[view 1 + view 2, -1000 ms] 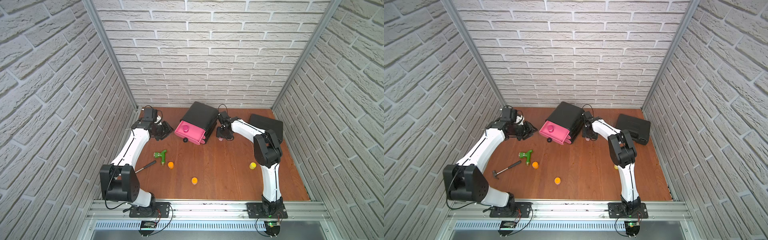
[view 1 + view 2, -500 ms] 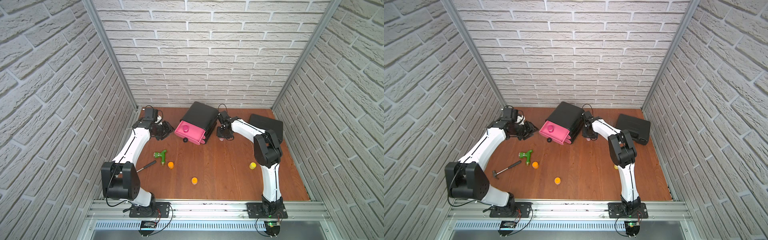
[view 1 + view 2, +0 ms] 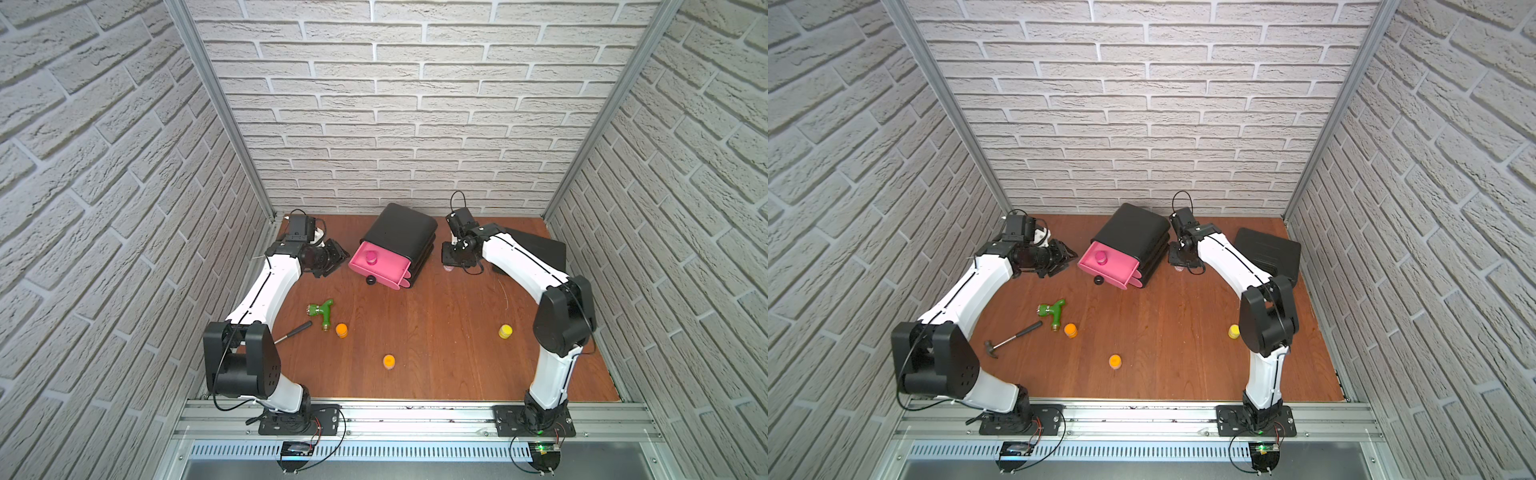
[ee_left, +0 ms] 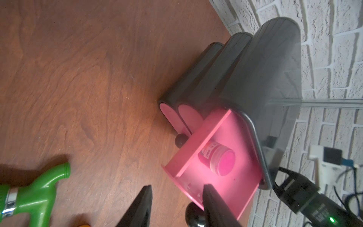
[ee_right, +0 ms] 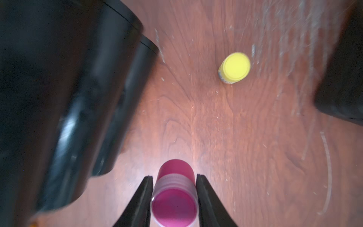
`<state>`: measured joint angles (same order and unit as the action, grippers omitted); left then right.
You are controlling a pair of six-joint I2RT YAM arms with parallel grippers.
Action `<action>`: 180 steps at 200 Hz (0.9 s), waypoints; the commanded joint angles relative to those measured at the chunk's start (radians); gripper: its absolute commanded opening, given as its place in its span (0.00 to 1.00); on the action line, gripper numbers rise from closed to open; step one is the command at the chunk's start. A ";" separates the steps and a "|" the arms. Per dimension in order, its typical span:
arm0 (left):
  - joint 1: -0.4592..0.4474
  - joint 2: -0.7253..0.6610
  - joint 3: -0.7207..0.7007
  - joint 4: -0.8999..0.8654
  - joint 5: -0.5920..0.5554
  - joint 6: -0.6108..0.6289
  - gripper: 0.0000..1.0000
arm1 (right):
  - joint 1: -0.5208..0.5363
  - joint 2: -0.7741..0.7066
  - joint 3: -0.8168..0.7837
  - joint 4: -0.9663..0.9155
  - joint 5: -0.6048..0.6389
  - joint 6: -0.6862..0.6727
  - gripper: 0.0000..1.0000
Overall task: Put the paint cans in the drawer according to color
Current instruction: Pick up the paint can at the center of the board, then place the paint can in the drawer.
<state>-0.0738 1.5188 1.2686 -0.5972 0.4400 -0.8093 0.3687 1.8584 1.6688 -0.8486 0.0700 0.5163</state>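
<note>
Jaws apart and empty, the left gripper (image 3: 334,254) hangs just beside the cabinet (image 3: 401,230), whose open top drawer (image 3: 380,272) holds one magenta paint can (image 3: 370,258) standing upright. Nearer the front of the table (image 3: 436,316) lie a green T-shaped piece (image 3: 322,311), a hammer (image 3: 1013,337) and two orange cans (image 3: 341,330). Right of the cabinet, the right gripper (image 5: 174,177) is clamped on the second magenta can (image 5: 173,196), lifted clear of the tabletop, with a yellow can (image 3: 505,331) well apart toward the front right.

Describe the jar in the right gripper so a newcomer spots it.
Find the black cabinet at the back of the table. Beside it, the right gripper clamps a magenta jar; its twin sits in the open pink drawer, this one outside.
</note>
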 commanded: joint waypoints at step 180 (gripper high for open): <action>0.072 0.030 -0.049 0.168 0.127 -0.098 0.48 | 0.410 0.244 0.559 -0.104 0.155 -0.291 0.27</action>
<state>-0.0074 1.5486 1.2343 -0.4843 0.5365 -0.8879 0.7631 2.0758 2.1750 -0.9501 0.1593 0.2989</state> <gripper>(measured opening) 0.487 0.383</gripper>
